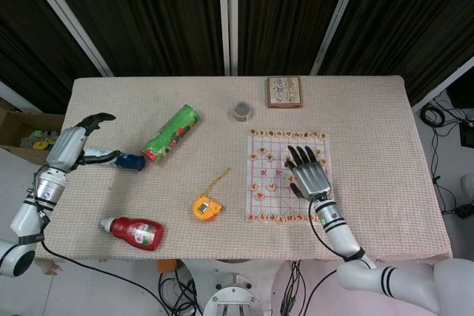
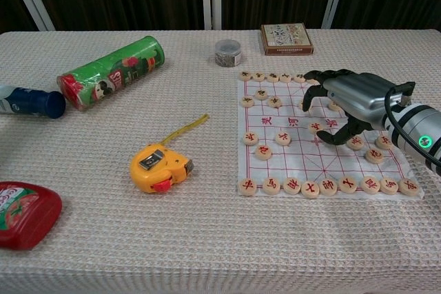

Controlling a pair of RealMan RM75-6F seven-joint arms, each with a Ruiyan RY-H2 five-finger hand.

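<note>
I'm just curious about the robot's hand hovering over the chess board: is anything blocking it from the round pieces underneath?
Nothing visible does. The right hand arches over the chess board with fingers spread, and the nearest chess piece lies just under the fingertips, with only open board between them.

You're driving a right hand (image 2: 348, 105) with a silver metal back, black fingers (image 2: 318, 75), a black cable looping at the wrist and a green light glowing; your left hand (image 1: 74, 142) is showing matching silver and black.
</note>
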